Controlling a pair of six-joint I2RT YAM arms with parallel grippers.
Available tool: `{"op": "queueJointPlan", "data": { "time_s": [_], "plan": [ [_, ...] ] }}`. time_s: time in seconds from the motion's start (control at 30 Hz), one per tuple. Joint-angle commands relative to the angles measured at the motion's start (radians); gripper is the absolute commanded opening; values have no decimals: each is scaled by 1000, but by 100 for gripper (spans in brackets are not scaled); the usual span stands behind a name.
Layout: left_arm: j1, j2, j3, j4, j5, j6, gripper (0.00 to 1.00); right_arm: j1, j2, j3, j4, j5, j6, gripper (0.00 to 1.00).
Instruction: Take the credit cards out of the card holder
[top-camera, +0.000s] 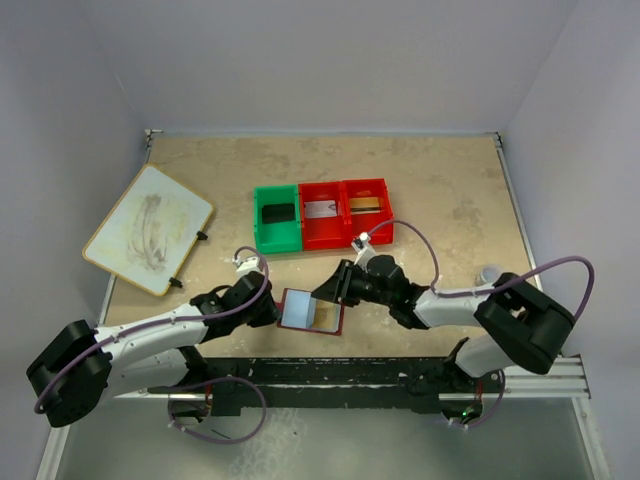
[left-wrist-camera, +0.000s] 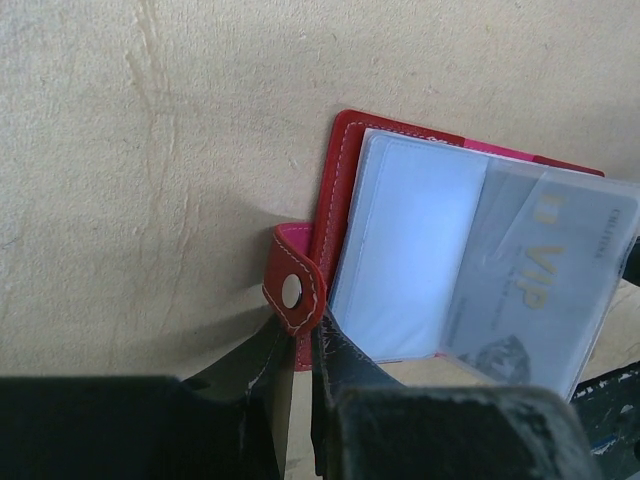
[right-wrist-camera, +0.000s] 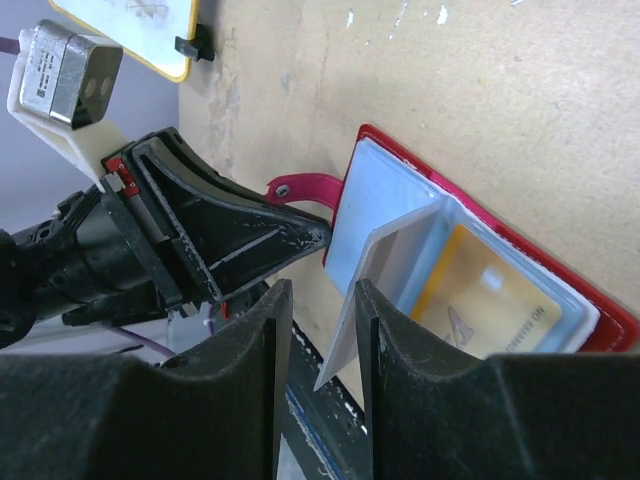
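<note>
The maroon card holder (top-camera: 310, 312) lies open on the table near the front edge, pale plastic sleeves up. My left gripper (top-camera: 272, 308) is shut on its red snap tab (left-wrist-camera: 293, 290), fingertips pinching just below the snap (left-wrist-camera: 300, 335). My right gripper (right-wrist-camera: 320, 300) hovers open at the holder's other side (top-camera: 340, 285); a lifted clear sleeve (right-wrist-camera: 385, 270) stands between its fingers, leaning by the right one. A gold-tinted card (right-wrist-camera: 490, 300) with "VIP" lettering (left-wrist-camera: 540, 295) sits inside a sleeve. A black card (top-camera: 277, 213), a silver-grey card (top-camera: 320, 209) and a gold-brown card (top-camera: 367, 204) lie in the bin.
The green-and-red bin tray (top-camera: 262, 238) stands behind the holder at mid-table. A large white board (top-camera: 148, 228) with black clips lies at the back left, its corner showing in the right wrist view (right-wrist-camera: 130, 20). The black base rail runs just below the holder.
</note>
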Motion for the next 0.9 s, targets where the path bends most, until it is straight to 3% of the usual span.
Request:
{"op": "queueJointPlan", "data": {
  "time_s": [0.0,0.43,0.87],
  "plan": [
    [-7,6,12,7,13,24,8,12,41,57,45,-26,-5,34],
    [-7,-51,15,-46,-21,16,8,36,217,171,64,-102,-52,35],
    [-7,-94,64,-118,-79,4,12,37,154,226,-65,-107,-186,48]
  ]
}}
